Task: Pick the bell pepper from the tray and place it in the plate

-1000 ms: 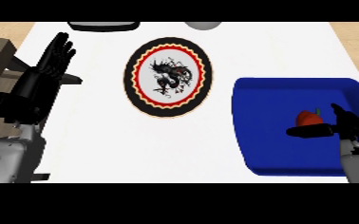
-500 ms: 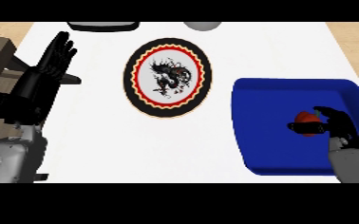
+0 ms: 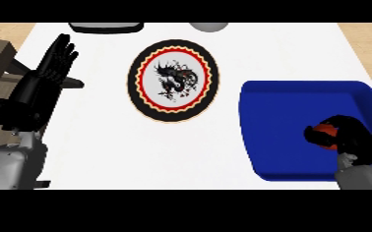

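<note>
A red bell pepper (image 3: 325, 130) lies near the right edge of the blue tray (image 3: 287, 123), mostly hidden by my right hand (image 3: 347, 135), whose fingers and thumb curl round it. The plate (image 3: 173, 80), round with a black and red rim and a dark dragon figure on white, lies on the white counter left of the tray. My left hand (image 3: 45, 78) rests open at the left edge, fingers pointing up, away from both.
A dark grey object (image 3: 106, 27) and a grey rounded object (image 3: 208, 26) sit at the counter's far edge. Wooden surface shows beyond the counter's corners. White counter stretches between plate and tray.
My right hand has drawn down and slightly left and its fingers have closed round the bell pepper, hiding most of it. The left hand stays still.
</note>
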